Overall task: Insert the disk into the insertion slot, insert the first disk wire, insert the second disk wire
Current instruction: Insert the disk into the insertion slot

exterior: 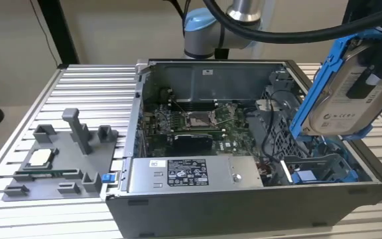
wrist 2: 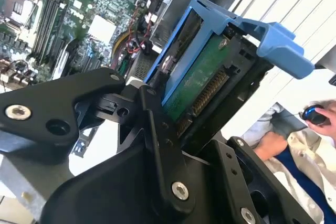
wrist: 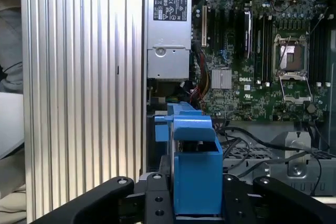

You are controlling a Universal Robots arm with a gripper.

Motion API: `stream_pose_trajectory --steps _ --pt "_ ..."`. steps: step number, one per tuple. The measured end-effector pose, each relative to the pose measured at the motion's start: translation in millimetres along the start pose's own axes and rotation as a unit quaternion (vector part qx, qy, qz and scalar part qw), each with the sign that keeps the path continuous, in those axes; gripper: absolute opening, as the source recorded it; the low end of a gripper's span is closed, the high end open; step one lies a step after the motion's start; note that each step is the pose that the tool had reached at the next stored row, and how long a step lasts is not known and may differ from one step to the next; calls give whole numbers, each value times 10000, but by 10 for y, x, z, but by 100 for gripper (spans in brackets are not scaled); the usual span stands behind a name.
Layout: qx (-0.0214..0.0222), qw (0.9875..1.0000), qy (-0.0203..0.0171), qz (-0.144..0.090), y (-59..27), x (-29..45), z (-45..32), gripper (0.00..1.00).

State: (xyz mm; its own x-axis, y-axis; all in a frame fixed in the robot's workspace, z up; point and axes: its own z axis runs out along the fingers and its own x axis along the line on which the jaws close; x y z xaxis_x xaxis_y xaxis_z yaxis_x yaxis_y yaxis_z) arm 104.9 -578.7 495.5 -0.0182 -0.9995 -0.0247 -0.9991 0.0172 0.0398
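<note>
Disk gripped, hovering over the bay, not inserted yet.
Our hand [wrist: 195, 192] is clamped on the disk [exterior: 347, 99] across its blue carrier, holding it tilted in the air above the insertion slot [exterior: 318, 165] at the exterior view's right of the case [exterior: 244, 209], not touching it. We'd square the carrier to the blue rails, then lower it straight, clear of the black cables [exterior: 268, 137].

Exterior view: soft, even room light, no hard shadows. Ribbed table [exterior: 85, 84] bright, with a pale sheen along the ribs. Inside of the computer case [exterior: 244, 214] dim. Disk [exterior: 347, 99], close to the lens, slightly soft.

Second wrist view: table [wrist 2: 315, 3] blown out to near white; nearest dark parts blurred.

First wrist view: glare stripes on the table [wrist: 79, 77]; circuit board [wrist: 252, 77] crisp, evenly lit.
</note>
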Motion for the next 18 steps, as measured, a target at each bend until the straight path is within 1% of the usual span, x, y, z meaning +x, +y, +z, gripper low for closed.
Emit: stream_pose_trajectory --steps 1,2,8,12,18 --pt "-1 10000 -15 -1 -19 10 7 0" --pt "-5 10000 -21 -1 -40 18 13 0" --pt "-31 10000 -31 -1 -156 50 53 0" --pt "-34 10000 -32 -1 -193 77 84 0" --pt "-35 10000 -31 -7 -202 80 155 0"
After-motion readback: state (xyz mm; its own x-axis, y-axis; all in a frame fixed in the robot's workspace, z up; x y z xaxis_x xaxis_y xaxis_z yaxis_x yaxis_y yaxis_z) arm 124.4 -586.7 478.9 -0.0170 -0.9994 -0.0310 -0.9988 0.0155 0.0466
